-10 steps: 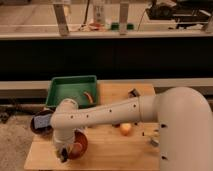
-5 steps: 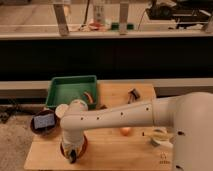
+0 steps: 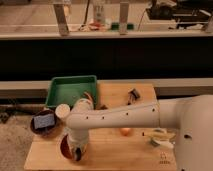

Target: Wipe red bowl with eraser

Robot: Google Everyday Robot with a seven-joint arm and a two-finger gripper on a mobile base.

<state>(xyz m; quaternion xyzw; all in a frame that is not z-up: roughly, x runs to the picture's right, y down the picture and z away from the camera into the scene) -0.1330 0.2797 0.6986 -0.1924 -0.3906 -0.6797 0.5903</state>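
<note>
The red bowl point(image 3: 65, 148) sits at the front left of the wooden table, and only its dark-red left rim shows. My gripper point(image 3: 76, 151) points down into it at the end of the white arm point(image 3: 115, 119), which reaches in from the right. The wrist covers most of the bowl. The eraser is hidden from view; I cannot tell whether it is in the gripper.
A dark brown bowl point(image 3: 40, 131) holding a blue thing stands left of the red bowl. A white cup point(image 3: 62, 110) and a green tray point(image 3: 72, 89) are behind it. An orange point(image 3: 126, 131), a banana point(image 3: 160, 136) and a small black object point(image 3: 133, 94) lie to the right.
The forearm lies about where it did before. The gripper has stayed over the red bowl, shifting only slightly.
</note>
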